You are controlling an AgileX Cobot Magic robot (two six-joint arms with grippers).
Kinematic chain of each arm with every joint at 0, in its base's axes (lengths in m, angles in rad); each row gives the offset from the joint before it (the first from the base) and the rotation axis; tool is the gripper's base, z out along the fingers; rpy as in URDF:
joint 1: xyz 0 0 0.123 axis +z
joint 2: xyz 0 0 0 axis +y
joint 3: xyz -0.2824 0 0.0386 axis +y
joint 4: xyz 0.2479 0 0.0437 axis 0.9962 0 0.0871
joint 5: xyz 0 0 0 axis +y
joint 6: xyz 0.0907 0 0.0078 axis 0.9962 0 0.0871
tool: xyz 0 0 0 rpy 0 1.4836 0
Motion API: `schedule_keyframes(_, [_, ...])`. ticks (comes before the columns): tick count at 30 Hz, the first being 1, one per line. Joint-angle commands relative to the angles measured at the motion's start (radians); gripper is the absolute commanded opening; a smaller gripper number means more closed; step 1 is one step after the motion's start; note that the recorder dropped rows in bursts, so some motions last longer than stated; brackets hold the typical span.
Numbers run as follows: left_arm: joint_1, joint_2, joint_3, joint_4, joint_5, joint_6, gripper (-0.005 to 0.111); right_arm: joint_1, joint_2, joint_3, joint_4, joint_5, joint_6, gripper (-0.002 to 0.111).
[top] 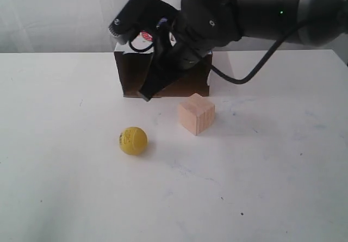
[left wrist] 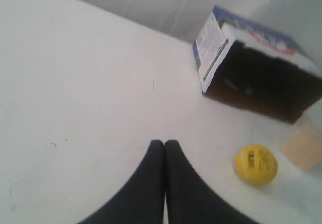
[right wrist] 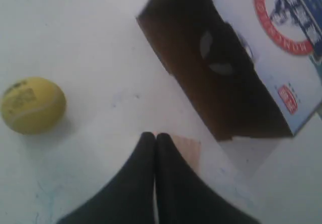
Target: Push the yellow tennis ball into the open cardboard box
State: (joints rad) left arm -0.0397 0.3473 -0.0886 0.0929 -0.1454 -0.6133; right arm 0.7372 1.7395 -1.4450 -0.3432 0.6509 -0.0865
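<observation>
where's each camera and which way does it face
Exterior: off the arms, facing across the table to the open cardboard box; the right gripper hangs before it.
Left wrist: behind the shut left gripper, facing the yellow tennis ball.
Right wrist: behind the shut right gripper, looking down at the box.
All share ball and box.

The tennis ball (top: 133,141) is yellow, the cube (top: 196,113) pale, the box (top: 128,78) brown with blue print.

Cardboard box (top: 199,79) half behind right arm (top: 244,8)
</observation>
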Motion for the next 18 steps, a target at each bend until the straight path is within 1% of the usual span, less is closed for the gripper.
schedule_keyframes(1, [-0.102,0.286,-0.114,0.339,-0.117,-0.161,0.0,-0.01,0.064,0.001,0.274,-0.033,-0.217,0.0])
schedule_keyframes(3, [-0.158,0.395,-0.164,0.556,-0.135,-0.326,0.0,-0.01,0.114,-0.001,0.416,-0.039,-0.319,0.0])
schedule_keyframes(5, [-0.202,0.515,-0.199,0.815,-0.181,-0.552,0.0,-0.018,0.16,-0.001,0.434,-0.026,-0.298,0.0])
schedule_keyframes(7, [-0.217,0.618,-0.225,1.041,-0.311,-0.735,0.0,-0.024,0.199,-0.001,0.458,-0.001,-0.29,0.0])
schedule_keyframes(8, [-0.217,0.671,-0.239,1.135,-0.401,-0.785,0.0,-0.027,0.211,-0.001,0.48,0.008,-0.295,0.0])
schedule_keyframes(9, [-0.217,0.721,-0.25,1.193,-0.467,-0.801,0.0,-0.027,0.22,-0.001,0.507,0.015,-0.314,0.0])
schedule_keyframes(11, [-0.217,0.807,-0.272,1.221,-0.591,-0.775,0.0,-0.027,0.221,-0.001,0.565,0.025,-0.367,0.0])
schedule_keyframes(12, [-0.217,0.844,-0.281,1.209,-0.612,-0.733,0.0,-0.027,0.221,-0.001,0.6,0.025,-0.393,0.0])
schedule_keyframes(14, [-0.217,0.905,-0.296,1.161,-0.608,-0.612,0.0,-0.027,0.221,-0.001,0.633,0.025,-0.408,0.0])
schedule_keyframes(18, [-0.217,1.028,-0.32,0.995,-0.626,-0.309,0.0,-0.027,0.221,-0.001,0.635,0.033,-0.411,0.0])
